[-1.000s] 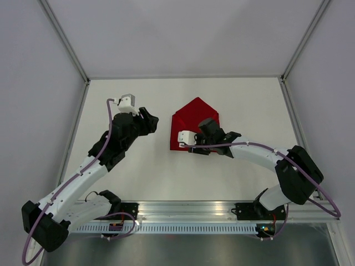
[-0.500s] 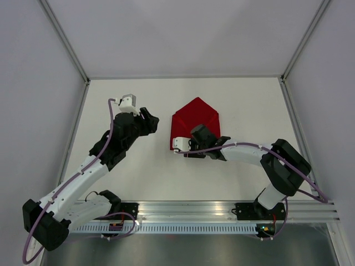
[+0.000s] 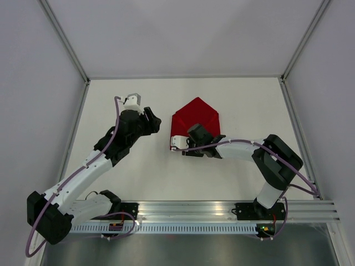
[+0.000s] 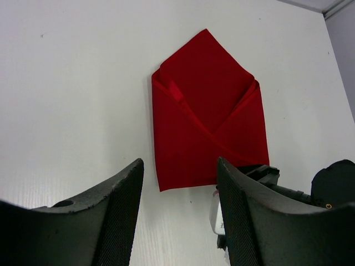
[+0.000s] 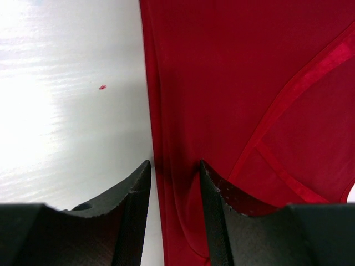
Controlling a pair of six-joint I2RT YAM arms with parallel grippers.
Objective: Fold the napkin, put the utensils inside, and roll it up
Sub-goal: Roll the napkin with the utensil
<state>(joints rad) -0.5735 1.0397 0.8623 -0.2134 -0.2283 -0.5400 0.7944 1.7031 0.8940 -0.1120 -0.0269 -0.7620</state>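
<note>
Napkin is folded envelope-style. Right gripper straddles its near-left edge, jaws partly apart, nothing pinched yet. I'd catch every layer before closing, then roll slowly. Left gripper hovers left of the napkin, wide and empty.

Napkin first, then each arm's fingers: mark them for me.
Bright red folded cloth napkin [image 4: 208, 116], left wrist view, middle of the cloth.
Left arm's black fingers [image 4: 119, 213], left wrist view, inner pad of the left-hand finger.
Right arm's black fingers [image 5: 130, 208], right wrist view, left-hand finger beside the napkin's edge.
</note>
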